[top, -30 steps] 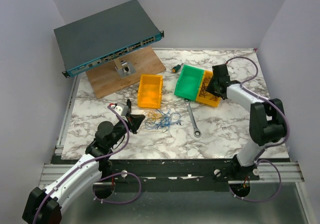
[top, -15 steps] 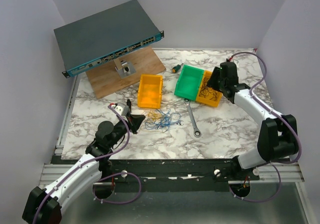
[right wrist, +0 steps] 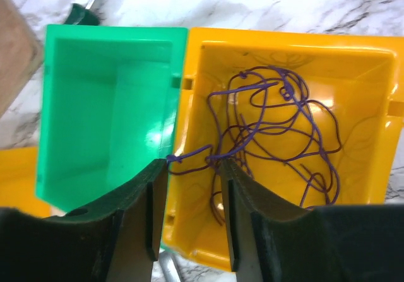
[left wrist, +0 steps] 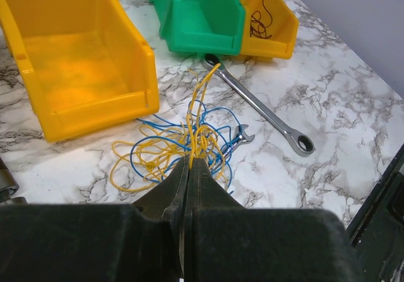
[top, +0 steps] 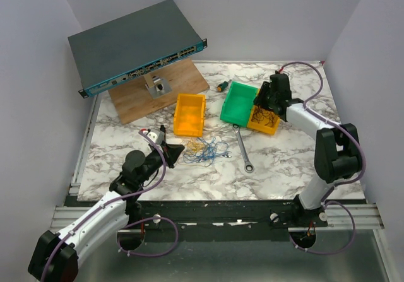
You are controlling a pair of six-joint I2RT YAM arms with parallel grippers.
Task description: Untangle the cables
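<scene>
Swinging slightly left since the earlier frame, the right gripper [right wrist: 192, 168] is hovering, fingers spread, over the far-right yellow bin [right wrist: 284, 37] holding a purple wire [right wrist: 271, 127]. The left gripper [left wrist: 189, 168], pressed together, is pinching yellow strands of the cables [left wrist: 183, 140], which are lying tangled on the table [left wrist: 353, 105] just left of the wrench [left wrist: 265, 111]. Pulling now is risking a tighter knot or dragging the whole heap, since nothing is anchoring its far side.
</scene>
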